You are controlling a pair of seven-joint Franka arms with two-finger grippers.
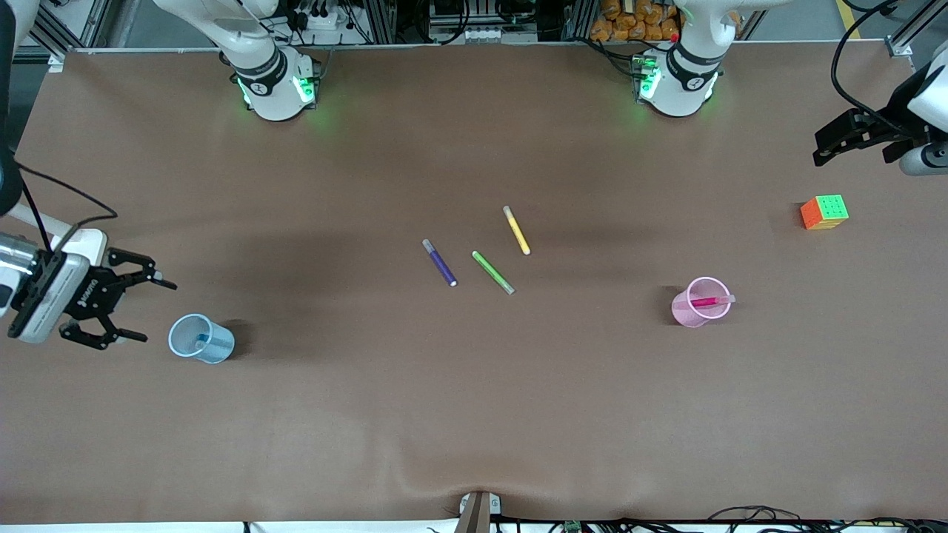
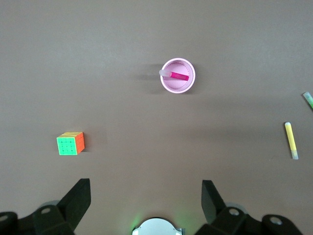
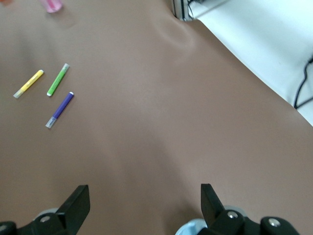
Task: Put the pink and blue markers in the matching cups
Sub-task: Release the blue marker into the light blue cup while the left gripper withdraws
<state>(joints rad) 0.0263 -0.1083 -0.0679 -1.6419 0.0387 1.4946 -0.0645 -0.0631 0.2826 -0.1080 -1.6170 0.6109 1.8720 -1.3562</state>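
The pale pink cup (image 1: 685, 311) stands toward the left arm's end of the table with the pink marker (image 1: 707, 301) leaning inside it; both also show in the left wrist view, the cup (image 2: 166, 84) and the marker (image 2: 179, 76). The light blue cup (image 1: 218, 348) stands toward the right arm's end with the blue marker (image 1: 201, 340) in it; only its rim (image 3: 193, 229) shows in the right wrist view. My right gripper (image 1: 157, 311) is open and empty beside the blue cup. My left gripper (image 1: 820, 148) is open and empty, high near the table's end.
A purple marker (image 1: 440, 263), a green marker (image 1: 492, 272) and a yellow marker (image 1: 516, 230) lie mid-table. A coloured cube (image 1: 824, 212) sits below my left gripper, toward the left arm's end. The cloth has a wrinkle (image 1: 474, 474) at the table edge nearest the front camera.
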